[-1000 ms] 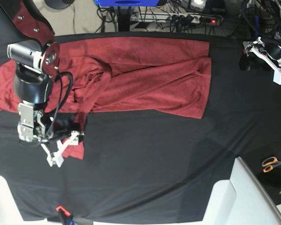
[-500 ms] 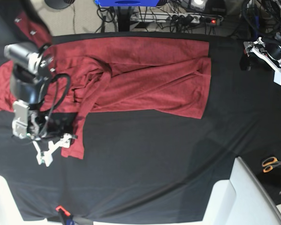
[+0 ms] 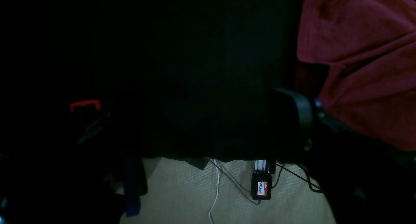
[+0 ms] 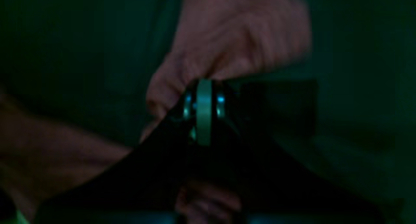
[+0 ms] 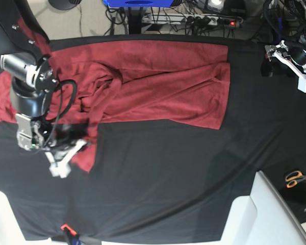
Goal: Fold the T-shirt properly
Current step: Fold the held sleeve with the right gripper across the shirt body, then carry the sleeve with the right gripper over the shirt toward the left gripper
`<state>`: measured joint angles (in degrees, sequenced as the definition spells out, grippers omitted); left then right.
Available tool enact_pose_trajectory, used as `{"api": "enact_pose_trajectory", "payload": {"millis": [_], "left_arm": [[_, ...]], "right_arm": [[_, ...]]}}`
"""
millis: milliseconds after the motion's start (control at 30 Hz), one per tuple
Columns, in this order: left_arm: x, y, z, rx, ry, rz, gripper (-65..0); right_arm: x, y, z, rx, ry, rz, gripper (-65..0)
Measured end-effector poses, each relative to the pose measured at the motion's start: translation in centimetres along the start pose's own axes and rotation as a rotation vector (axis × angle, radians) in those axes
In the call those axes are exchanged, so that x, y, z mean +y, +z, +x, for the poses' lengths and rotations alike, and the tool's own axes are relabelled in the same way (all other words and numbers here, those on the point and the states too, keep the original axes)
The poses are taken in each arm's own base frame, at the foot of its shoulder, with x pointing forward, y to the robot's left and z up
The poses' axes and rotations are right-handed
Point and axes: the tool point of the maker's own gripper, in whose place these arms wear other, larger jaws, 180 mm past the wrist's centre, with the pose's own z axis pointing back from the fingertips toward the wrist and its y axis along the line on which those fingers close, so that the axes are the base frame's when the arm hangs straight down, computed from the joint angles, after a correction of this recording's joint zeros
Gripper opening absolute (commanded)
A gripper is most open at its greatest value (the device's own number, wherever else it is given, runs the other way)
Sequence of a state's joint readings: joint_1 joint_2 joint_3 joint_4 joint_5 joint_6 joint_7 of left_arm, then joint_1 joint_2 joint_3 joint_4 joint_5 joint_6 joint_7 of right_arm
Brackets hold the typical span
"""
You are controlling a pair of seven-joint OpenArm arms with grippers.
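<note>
Compared with half a second earlier, the right pincer has drawn its two white fingers together: they stood spread in a fork beside the hanging sleeve end, and now they lie closed against each other over that sleeve's cuff. The arm's black wrist has also shifted slightly toward 3 o'clock in the base view, and the sleeve end bunches more under the fingers. The left pincer has not changed place, parked at about 2 o'clock near the far table edge.

The right pincer is clamped onto the plain brick-red long-sleeved T-shirt of thin knit fabric. The right wrist view, dim and blurred, shows the fingers pressed together with red cloth gathered just past their tips. The left pincer stands wide open, holding nothing and touching nothing, well apart from the shirt.

The T-shirt lies spread on the table covered in black cloth, its body toward 12 o'clock, folds crumpled at about 10 o'clock, and one sleeve trailing down to about 8 o'clock where the right pincer grips it. In the left wrist view a corner of the red fabric shows at 2 o'clock.
</note>
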<state>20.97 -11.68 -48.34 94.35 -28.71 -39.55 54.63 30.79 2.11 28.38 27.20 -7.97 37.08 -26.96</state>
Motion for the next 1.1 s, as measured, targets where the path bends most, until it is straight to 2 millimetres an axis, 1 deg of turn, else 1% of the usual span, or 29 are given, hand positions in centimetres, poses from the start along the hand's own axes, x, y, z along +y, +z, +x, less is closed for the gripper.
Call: {"api": "enact_pose_trajectory", "payload": {"millis": [33, 100, 200, 233, 267, 400, 467, 600, 667, 700, 733, 800, 867, 933, 1100], "left_arm": [[0.0, 0.0, 0.0, 0.0, 0.0, 0.001, -9.4], [0.1, 0.0, 0.0, 0.001, 0.0, 0.002, -9.4], [0.0, 0.0, 0.0, 0.001, -0.002, 0.001, -9.4], [0.0, 0.0, 0.0, 0.001, -0.002, 0.0, -9.4], [0.0, 0.0, 0.0, 0.001, -0.002, 0.001, -9.4], [-0.1, -0.1, 0.2, -0.005, -0.002, -0.003, -9.4], [0.0, -0.1, 0.2, -0.002, -0.002, -0.001, -9.4], [0.0, -0.4, -0.4, 0.01, 0.015, -0.007, -9.4], [0.0, -0.4, -0.5, 0.012, 0.015, -0.008, -9.4], [0.0, -0.4, -0.5, 0.012, 0.017, -0.007, -9.4], [0.0, -0.5, -0.4, 0.01, 0.019, -0.01, -9.4], [0.0, -0.5, -0.6, 0.015, 0.023, -0.01, -9.4], [0.0, -0.5, -0.7, 0.016, 0.023, -0.01, -9.4], [0.0, -0.5, -0.6, 0.016, 0.023, -0.01, -9.4], [0.0, -0.6, -0.5, 0.013, 0.021, -0.01, -9.4]], "right_arm": [[0.4, 0.1, -0.3, 0.012, 0.025, 0.007, -65.0], [0.6, 0.8, -0.6, 0.009, 0.073, -0.019, -64.8], [0.3, 2.8, -0.8, -0.013, 0.157, -0.109, -64.8], [0.7, 3.5, -1.0, -0.006, 0.21, -0.135, -64.8], [1.4, 4.1, -1.0, -0.007, 0.265, -0.152, -64.8], [5.4, 6.4, -0.6, -0.047, 0.463, -0.172, -64.8], [6.8, 7.4, -1.5, -0.042, 0.521, -0.186, -64.8], [8.0, 9.3, -3.7, -0.014, 0.582, -0.213, -64.8], [9.5, 10.2, -4.2, -0.036, 0.599, -0.195, -64.8], [10.6, 10.5, -4.5, -0.051, 0.607, -0.167, -64.8], [11.7, 10.6, -5.0, -0.061, 0.616, -0.137, -64.8], [13.5, 10.8, -6.3, -0.05, 0.648, -0.096, -64.8], [15.3, 10.9, -7.1, -0.05, 0.678, -0.052, -64.8], [16.9, 10.6, -8.1, -0.038, 0.71, -0.01, -64.8], [21.3, 9.9, -9.7, -0.029, 0.796, 0.099, -64.8]]}}
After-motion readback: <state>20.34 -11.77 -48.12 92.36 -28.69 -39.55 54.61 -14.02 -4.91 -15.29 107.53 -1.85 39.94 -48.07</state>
